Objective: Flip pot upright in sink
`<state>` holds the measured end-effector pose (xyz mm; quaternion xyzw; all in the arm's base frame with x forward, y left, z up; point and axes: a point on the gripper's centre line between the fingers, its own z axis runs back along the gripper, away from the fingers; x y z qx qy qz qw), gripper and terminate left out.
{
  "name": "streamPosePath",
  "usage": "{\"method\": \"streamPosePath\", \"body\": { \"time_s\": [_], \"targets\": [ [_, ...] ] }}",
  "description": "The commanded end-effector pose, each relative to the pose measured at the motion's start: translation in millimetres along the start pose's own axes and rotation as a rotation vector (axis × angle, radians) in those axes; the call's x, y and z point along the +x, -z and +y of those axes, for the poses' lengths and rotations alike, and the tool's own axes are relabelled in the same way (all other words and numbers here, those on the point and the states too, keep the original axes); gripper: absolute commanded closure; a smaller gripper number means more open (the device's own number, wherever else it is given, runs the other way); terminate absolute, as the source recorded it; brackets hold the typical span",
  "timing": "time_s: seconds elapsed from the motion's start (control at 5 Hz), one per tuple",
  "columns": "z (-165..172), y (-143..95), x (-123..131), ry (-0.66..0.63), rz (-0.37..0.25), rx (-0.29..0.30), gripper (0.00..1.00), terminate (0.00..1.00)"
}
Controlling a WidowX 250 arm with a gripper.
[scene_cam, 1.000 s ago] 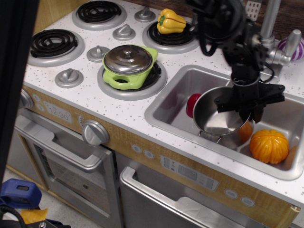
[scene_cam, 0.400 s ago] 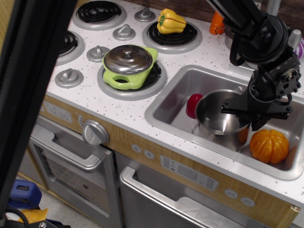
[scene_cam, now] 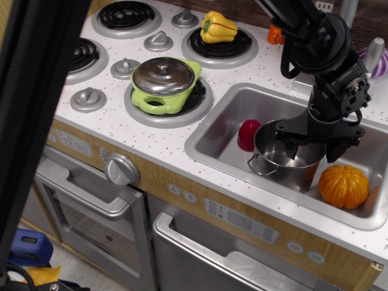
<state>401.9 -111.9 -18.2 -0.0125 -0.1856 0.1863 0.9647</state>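
Note:
The shiny steel pot (scene_cam: 284, 172) stands upright, mouth up, in the middle of the grey sink (scene_cam: 213, 138), one loop handle pointing to the front left. My black gripper (scene_cam: 311, 145) hangs at a tilt over the pot's far rim. Its fingers look spread apart, one finger (scene_cam: 287, 140) over the pot's mouth and the other near its right side, so it looks open and empty. The arm hides the pot's far right wall.
An orange pumpkin (scene_cam: 344, 186) lies in the sink right of the pot, a red object (scene_cam: 247, 134) to its left. A lime-green lidded pot (scene_cam: 165, 85) and a yellow pepper (scene_cam: 218, 27) sit on the burners. A dark blurred bar (scene_cam: 36, 91) covers the left edge.
The pot went from tilted on its side, held by its rim, to standing upright on the sink floor. The gripper's fingers have spread apart.

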Motion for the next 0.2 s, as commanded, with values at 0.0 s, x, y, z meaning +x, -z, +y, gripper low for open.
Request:
{"method": "streamPosePath", "body": {
  "time_s": [0.0],
  "targets": [
    [-4.8,-13.8,13.9,-0.012,-0.037,-0.029,0.0,1.0]
  ]
}}
